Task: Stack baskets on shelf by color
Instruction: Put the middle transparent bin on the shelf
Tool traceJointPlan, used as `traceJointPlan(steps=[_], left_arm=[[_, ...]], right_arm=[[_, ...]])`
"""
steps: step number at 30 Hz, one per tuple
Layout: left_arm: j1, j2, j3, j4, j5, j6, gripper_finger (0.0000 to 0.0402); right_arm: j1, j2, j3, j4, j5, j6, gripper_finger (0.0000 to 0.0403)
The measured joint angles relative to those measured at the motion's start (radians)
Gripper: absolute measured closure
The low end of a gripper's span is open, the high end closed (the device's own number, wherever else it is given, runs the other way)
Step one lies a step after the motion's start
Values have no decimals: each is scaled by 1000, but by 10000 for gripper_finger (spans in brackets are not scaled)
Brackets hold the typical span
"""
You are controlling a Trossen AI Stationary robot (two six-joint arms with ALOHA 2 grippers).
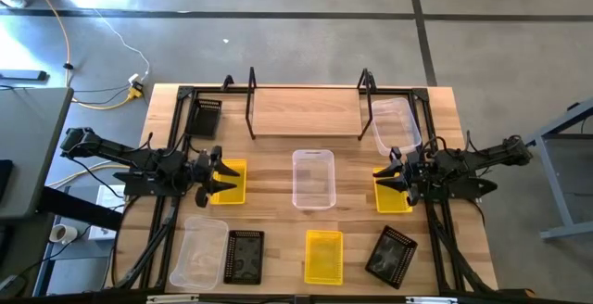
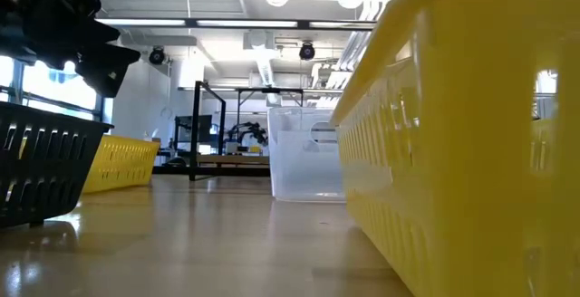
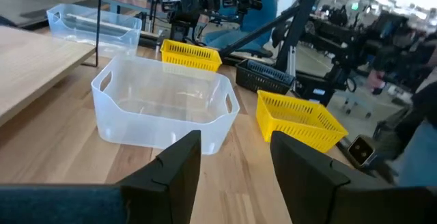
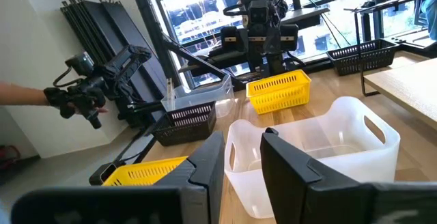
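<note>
Left gripper [image 1: 220, 176]: fingers apart, nothing between them, poised over a yellow basket [image 1: 232, 182] at the table's left side. Right gripper [image 1: 389, 176]: fingers parted by a narrower gap, also empty, above another yellow basket [image 1: 393, 193] on the right. A clear basket [image 1: 313, 178] lies between the two arms. The shelf [image 1: 306, 111] stands bare at the far edge; a black basket [image 1: 205, 117] sits beside its left end and another clear basket [image 1: 396, 123] at its right end.

Risk, as judged: a descent off-centre could strike a basket rim and push the light basket away, or pinch only one thin wall so it tilts when lifted.

In the low view, a near yellow basket blocks the right part of the table.
</note>
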Motion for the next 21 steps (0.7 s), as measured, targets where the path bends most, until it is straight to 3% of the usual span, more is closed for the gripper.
traceJointPlan(steps=[10, 21], left_arm=[[0, 0, 0, -5, -24, -29, 233], [0, 0, 0, -6, -62, -29, 233]], right_arm=[[0, 0, 0, 36, 65, 152, 319], [0, 0, 54, 146, 439, 310, 319]])
